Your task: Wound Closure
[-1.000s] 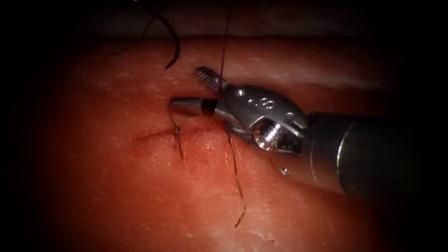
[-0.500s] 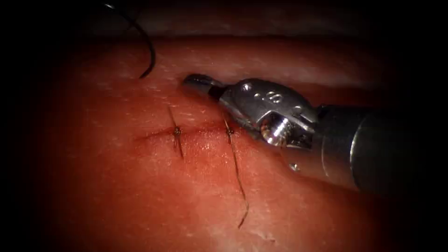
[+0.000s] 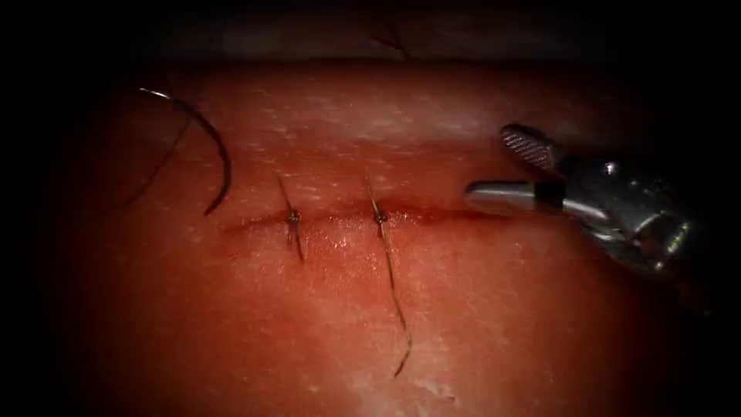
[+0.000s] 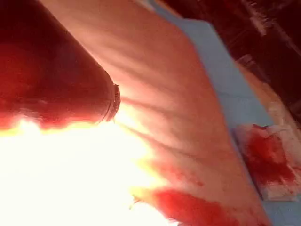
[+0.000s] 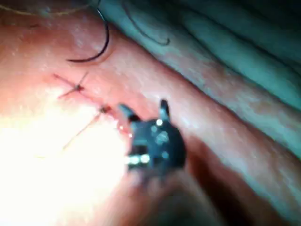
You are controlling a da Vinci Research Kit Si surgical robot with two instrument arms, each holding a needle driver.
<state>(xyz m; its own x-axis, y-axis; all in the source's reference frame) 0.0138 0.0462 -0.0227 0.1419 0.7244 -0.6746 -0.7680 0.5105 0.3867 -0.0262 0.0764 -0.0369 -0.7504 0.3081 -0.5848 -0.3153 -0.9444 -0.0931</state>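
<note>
Endoscope first: the right tool (image 3: 509, 170) sits at the right end of the cut (image 3: 347, 216), jaws spread wide with nothing between them. The needle (image 3: 212, 147) hangs from its thread over the tissue (image 3: 478, 324), well apart from the jaws, up past the cut's left end. Two knotted stitches (image 3: 294, 218) cross the cut between them. Left wrist view: just the left arm's dark shaft (image 4: 51, 70) over tissue, can't tell about its jaws. Right wrist view: the jaws gape empty beside the nearer stitch, needle far beyond.
</note>
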